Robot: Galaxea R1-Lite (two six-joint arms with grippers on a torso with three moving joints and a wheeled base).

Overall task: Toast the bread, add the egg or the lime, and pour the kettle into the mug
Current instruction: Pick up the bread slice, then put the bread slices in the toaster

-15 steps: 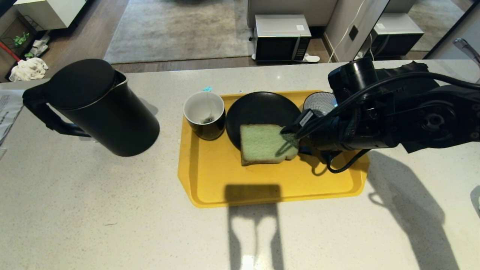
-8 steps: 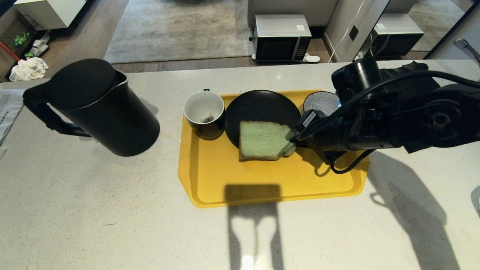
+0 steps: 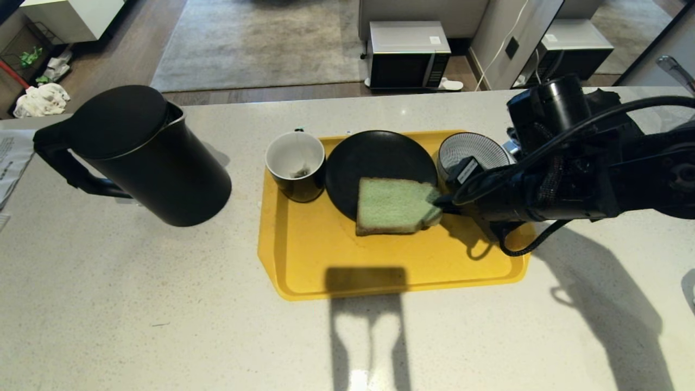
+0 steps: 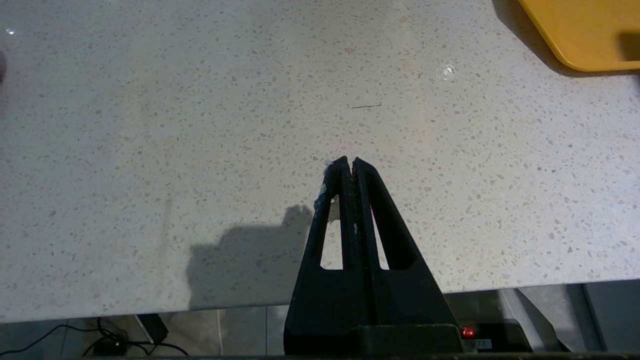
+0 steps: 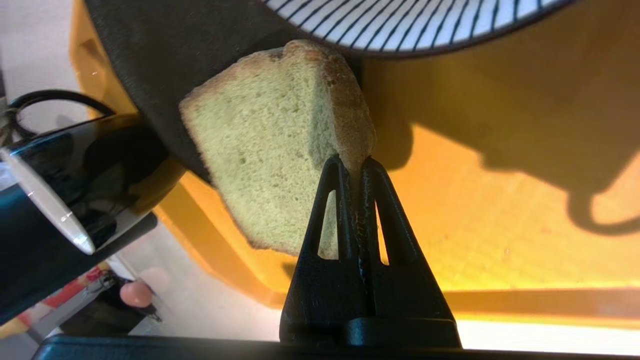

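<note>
While pinched at its crust edge between the right fingers (image 5: 352, 165), bread (image 3: 395, 205) not yet lifted off the plate (image 3: 374, 157): pickup under way, toaster next. Left fingers (image 4: 350, 165) closed, empty, above the tabletop (image 4: 150, 125).

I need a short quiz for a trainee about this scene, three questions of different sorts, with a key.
1. True or false: the right tool is shut on the bread.
2. What stands left of the tray? A kettle B bowl C mug
3. Fill in: the left tool is shut over the bare ____.

Key: 1 true; 2 A; 3 counter.
</note>
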